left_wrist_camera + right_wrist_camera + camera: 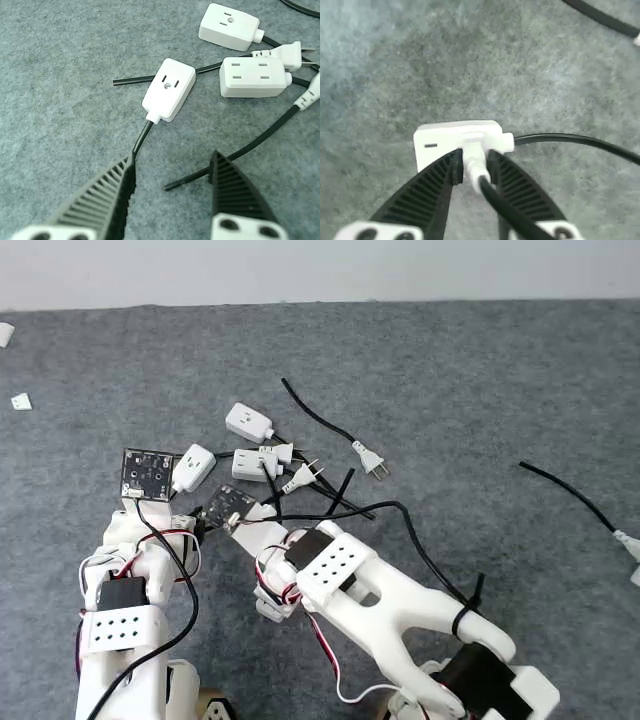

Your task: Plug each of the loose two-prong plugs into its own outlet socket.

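My left gripper (172, 159) stands open just above the carpet. The black cord of a white single socket (169, 90) runs under its left finger, and the socket (193, 468) lies a short way ahead. Beyond it lie a second single socket (229, 26) and a wider multi-outlet block (255, 76) with a white plug (287, 52) beside it. My right gripper (475, 155) is shut on a white two-prong plug (472, 167), held against the face of another white socket (437, 145). I cannot see the prongs.
In the high view, a loose plug (370, 460) on a black cord lies right of the cluster, another plug (300, 478) lies near the block (252, 464), and a further cord (575, 495) runs off at the right edge. Cords cross between the arms.
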